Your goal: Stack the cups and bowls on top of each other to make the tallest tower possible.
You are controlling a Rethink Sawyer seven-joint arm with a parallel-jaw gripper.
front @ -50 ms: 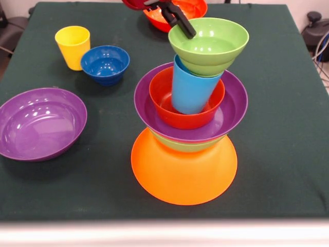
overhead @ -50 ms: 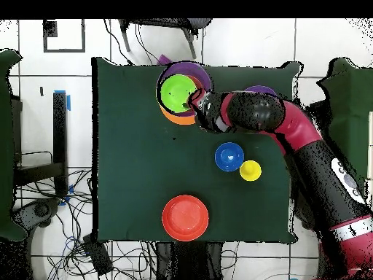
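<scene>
The tower (front @ -50 ms: 187, 128) is seen near the middle of one bench (front @ -50 ms: 288, 154) edge: an upturned orange bowl (front @ -50 ms: 182, 175) as base, then a green bowl, a purple bowl (front @ -50 ms: 231, 108), a red-orange bowl (front @ -50 ms: 164, 100), a tilted light blue cup (front @ -50 ms: 190, 90) and a top green bowl (front @ -50 ms: 211, 43). The gripper (front @ -50 ms: 187, 32) is closed on that top bowl's rim. A yellow cup (front @ -50 ms: 73, 46), a dark blue bowl (front @ -50 ms: 105, 64) and another purple bowl (front @ -50 ms: 41, 123) are left apart on the bench.

Bright, even light; glare spots on the purple bowl (front @ -50 ms: 41, 123), soft shadows
</scene>
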